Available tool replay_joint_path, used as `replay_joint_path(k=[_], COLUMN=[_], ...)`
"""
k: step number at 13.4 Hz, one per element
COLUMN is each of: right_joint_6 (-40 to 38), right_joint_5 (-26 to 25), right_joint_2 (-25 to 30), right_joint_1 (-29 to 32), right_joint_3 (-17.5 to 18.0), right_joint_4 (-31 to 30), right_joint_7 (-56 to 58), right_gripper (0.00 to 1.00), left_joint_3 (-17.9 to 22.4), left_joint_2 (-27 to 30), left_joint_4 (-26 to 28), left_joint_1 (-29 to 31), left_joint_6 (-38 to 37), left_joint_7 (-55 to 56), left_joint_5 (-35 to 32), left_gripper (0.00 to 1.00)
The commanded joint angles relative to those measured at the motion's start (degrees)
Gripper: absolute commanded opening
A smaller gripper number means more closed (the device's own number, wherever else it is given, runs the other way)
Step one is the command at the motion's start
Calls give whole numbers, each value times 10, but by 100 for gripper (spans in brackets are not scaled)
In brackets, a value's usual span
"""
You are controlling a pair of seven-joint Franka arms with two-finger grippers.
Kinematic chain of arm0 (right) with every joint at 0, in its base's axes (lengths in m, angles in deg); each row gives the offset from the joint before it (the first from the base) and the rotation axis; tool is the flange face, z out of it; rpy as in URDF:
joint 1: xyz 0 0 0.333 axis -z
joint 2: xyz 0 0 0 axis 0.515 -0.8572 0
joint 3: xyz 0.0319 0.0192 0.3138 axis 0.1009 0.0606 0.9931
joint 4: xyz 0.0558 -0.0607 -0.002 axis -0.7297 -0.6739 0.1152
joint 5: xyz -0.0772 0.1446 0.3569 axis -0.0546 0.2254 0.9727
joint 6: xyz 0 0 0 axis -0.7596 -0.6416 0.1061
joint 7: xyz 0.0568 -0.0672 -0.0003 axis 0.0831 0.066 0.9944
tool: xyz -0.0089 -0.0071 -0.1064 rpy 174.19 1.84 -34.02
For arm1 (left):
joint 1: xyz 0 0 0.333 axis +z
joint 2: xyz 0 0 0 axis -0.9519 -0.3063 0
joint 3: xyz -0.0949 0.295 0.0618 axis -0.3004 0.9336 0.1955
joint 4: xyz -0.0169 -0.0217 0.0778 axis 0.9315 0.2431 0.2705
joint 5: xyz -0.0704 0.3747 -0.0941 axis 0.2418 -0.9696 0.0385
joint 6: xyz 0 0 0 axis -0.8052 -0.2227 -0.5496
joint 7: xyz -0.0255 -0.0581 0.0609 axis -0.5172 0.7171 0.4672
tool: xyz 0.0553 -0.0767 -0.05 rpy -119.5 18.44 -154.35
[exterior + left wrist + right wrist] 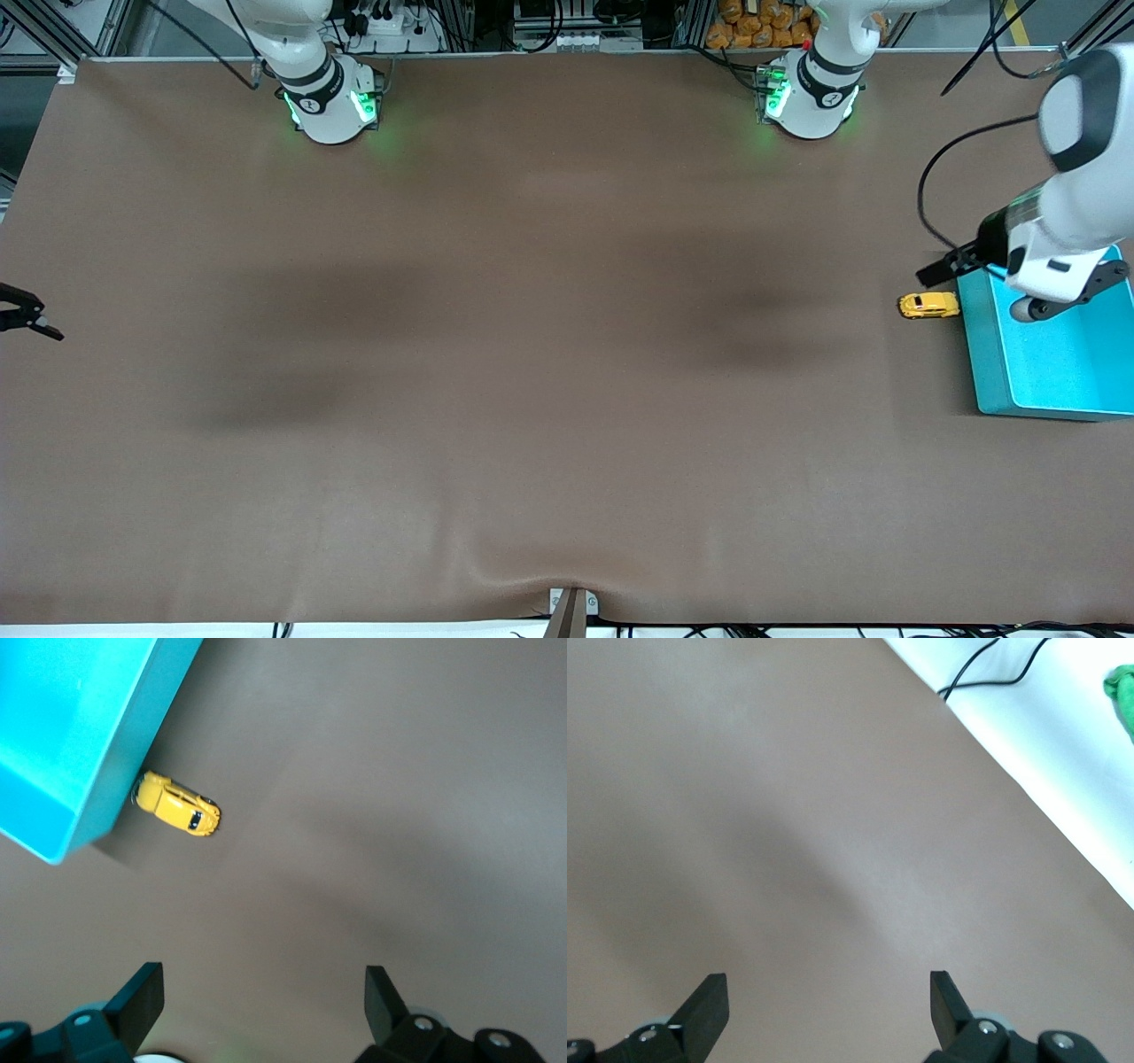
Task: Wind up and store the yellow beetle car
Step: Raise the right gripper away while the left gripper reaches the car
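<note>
Approach step: left tool (pixel 937 270) spread wide, empty, over counter (pixel 532 399) by yellow beetle car (pixel 928 305), itself touching teal bin (pixel 988 372). Right tool (pixel 31 317) released, moving at counter's nine-o'clock edge. Next, probably: lower, pinch car.

You will find no readable text, label, brand or number anywhere here. The round marks on the arm bases (pixel 332 97) beside the green lights cannot be made out.
</note>
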Motion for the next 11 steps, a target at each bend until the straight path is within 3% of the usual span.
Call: replay_joint_path(k=[1, 3, 7, 9, 11], right_joint_6=[-13, -27, -169, -227, -236], right_joint_5=[-1, -10, -15, -15, -22], right_joint_2=[40, 68, 114, 133, 164], right_joint_1=[-47, -74, -91, -94, -101], right_joint_3=[-7, -7, -5, -5, -6], right_joint_4=[3, -3, -5, -17, -49], right_joint_7=[-140, -257, -443, -492, -493], right_gripper=[100, 100, 100, 100, 100], left_joint_3=[-2, -2, -2, -2, -2], left_joint_2=[5, -13, -50, -60, -74], left_joint_4=[58, 69, 135, 162, 173], left_joint_1=[14, 34, 78, 89, 109], left_joint_6=[58, 68, 187, 238, 273], left_joint_7=[139, 232, 337, 371, 377], left_joint_5=[-13, -14, -13, -13, -13], left_gripper=[100, 100, 100, 100, 100])
